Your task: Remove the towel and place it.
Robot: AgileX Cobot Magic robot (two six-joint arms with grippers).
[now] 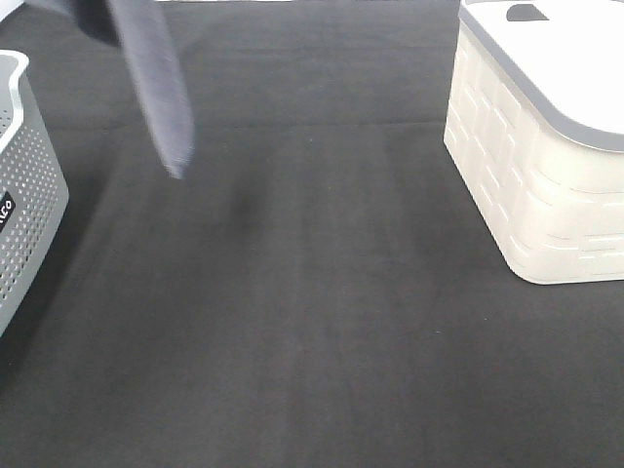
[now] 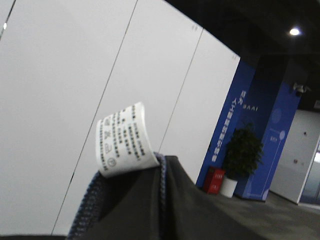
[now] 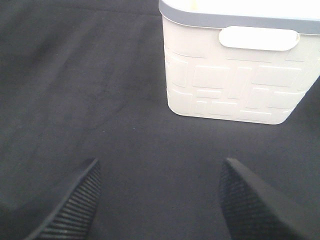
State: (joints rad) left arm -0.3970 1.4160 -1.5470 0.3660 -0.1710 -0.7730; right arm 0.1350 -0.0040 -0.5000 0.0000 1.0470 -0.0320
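Yr towel [image 1: 156, 83]: grey-lavender, hangs in air far-left, bunched into narrow strip, blurry; white tag [image 2: 125, 140] sticks up by stitched hem.

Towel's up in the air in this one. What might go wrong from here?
The towel hangs as a long, blurred strip; its loose end may snag the grey basket nearby. The left wrist view shows only hem and tag, so the hold seems near a corner and might slip. That camera faces a wall, so it cannot guide the drop.

Fine print on white tag [image 2: 125, 141] of towel [image 2: 142, 212], too small to read. "BAAI" in white on blue pillar [image 2: 235, 125]. Letters "CO" on label of grey basket [image 1: 39, 166].
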